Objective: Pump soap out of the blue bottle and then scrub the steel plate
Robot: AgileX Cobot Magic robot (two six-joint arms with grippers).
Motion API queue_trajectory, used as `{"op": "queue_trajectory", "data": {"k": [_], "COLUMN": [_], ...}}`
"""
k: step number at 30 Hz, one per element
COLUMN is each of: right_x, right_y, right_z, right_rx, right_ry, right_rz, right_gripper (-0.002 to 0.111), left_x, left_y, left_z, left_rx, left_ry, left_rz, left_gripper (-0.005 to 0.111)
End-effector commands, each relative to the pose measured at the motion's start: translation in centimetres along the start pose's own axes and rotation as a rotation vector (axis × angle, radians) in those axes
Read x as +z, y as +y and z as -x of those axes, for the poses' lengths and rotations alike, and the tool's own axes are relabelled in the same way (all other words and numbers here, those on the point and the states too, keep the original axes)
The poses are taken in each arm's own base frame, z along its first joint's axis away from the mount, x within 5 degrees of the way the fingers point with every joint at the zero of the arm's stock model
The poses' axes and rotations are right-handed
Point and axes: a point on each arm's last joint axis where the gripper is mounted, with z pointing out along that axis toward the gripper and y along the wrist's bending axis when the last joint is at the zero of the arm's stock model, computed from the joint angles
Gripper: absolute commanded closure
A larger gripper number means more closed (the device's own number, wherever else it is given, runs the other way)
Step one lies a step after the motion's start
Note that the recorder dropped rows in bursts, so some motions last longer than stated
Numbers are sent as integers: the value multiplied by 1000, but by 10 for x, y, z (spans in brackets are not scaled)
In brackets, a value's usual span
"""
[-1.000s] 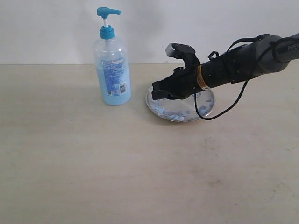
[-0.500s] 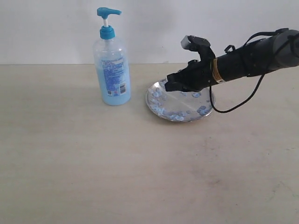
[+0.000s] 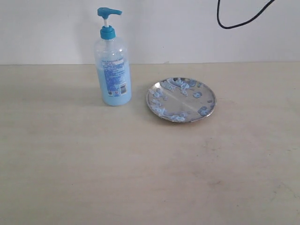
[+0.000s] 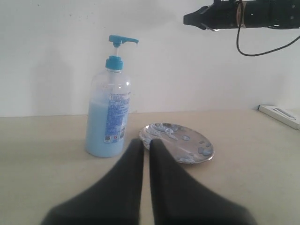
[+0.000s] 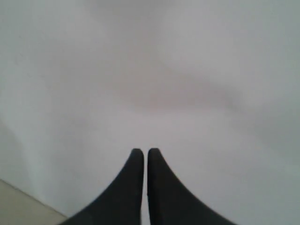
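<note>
The blue bottle (image 3: 112, 70) stands upright on the table, left of the steel plate (image 3: 181, 99); both also show in the left wrist view, the blue bottle (image 4: 108, 119) beside the steel plate (image 4: 178, 143). A pale blue flower pattern marks the plate's rim and surface. My left gripper (image 4: 146, 143) is shut and empty, well above the table short of both things. My right gripper (image 5: 142, 152) is shut with nothing in it, facing a bare white wall. High above the plate the right arm (image 4: 243, 14) hangs, and only its cable (image 3: 239, 18) shows in the exterior view.
The wooden table (image 3: 140, 178) stretches wide in front of the bottle and plate. A white wall (image 3: 187, 28) stands behind them. A flat white object (image 4: 281, 115) lies at the table's far edge in the left wrist view.
The right arm rose off the plate and left the exterior view upward; only its cable remains at the top. Bottle and plate kept their places.
</note>
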Motion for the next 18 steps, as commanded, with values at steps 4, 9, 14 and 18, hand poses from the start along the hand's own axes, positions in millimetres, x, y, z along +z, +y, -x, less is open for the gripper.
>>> {"op": "queue_trajectory", "data": {"k": [4,9,14,18], "right_x": [29,13,1,-18], "right_y": [46,70,35,-4], "right_z": [-80,-117,-146,-176], "right_rx": [469,604,697,804], "right_ry": [265,466,521,560], "right_rz": [489,910,874,780], "right_gripper": [109,109,109,109], "left_x": [0,0,0,0], "left_y": [1,1,1,-1], "left_z": [-1,-1,-1,-2], "left_rx": [-9,-9,-9,-9], "left_ry": [6,6,6,11], "left_rz": [7,7,7,-11], "left_gripper": [103,103,103,103]}}
